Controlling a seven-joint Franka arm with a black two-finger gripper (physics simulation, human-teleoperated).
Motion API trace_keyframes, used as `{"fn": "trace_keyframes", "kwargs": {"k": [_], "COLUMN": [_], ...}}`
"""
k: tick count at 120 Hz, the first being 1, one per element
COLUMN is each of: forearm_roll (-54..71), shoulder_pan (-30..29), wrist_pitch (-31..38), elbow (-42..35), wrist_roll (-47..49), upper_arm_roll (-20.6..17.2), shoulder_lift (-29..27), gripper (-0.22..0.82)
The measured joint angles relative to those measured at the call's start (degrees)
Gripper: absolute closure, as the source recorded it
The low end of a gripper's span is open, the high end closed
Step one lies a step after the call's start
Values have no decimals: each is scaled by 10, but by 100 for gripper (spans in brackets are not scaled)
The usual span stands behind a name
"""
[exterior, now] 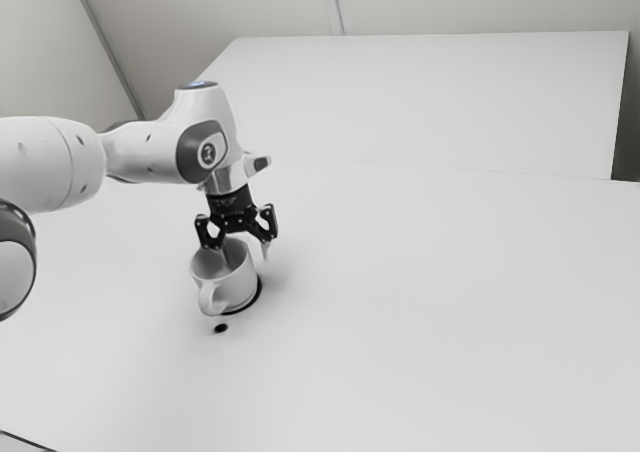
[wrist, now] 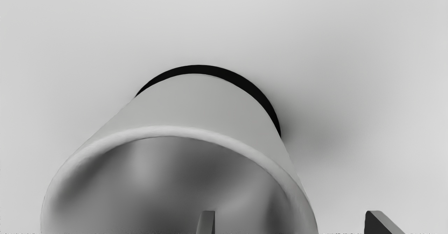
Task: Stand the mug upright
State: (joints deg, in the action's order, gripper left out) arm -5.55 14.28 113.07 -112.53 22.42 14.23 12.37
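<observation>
One mug (exterior: 238, 284), pale and plain, on the pale table (exterior: 400, 272), directly below the gripper (exterior: 246, 260). Mouth up, base down, close to upright; cannot tell of any slight lean. Handle (exterior: 210, 300) on the side toward the exterior view's lower left. Thin black crescent (wrist: 197, 69) along part of the base. Small black spot (exterior: 221, 328) on the table near the handle, just in front of the base in the exterior view.

Gripper released, with a wide space between its two fingers (wrist: 206, 223). One finger at the mug's mouth, over the hollow; the other outside, beside the wall. Mug wall between them, with a gap on either side in the wrist view; no grasp on it. White arm (exterior: 150, 162) in from the exterior view's left, bent down over the mug. Soft grey shadow on the table beside the mug, on the outer finger's side.
</observation>
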Motion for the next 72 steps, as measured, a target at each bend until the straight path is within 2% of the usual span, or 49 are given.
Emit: {"fn": "trace_keyframes", "kwargs": {"k": [20,48,72], "forearm_roll": [-10,-9,45], "shoulder_pan": [-1,-6,-62], "wrist_pitch": [-2,-16,-53], "elbow": [0,32,87], "wrist_roll": [-2,-24,-63], "upper_arm_roll": [2,2,-33], "shoulder_lift": [-33,-77,-108], "gripper": [7,2,1]}}
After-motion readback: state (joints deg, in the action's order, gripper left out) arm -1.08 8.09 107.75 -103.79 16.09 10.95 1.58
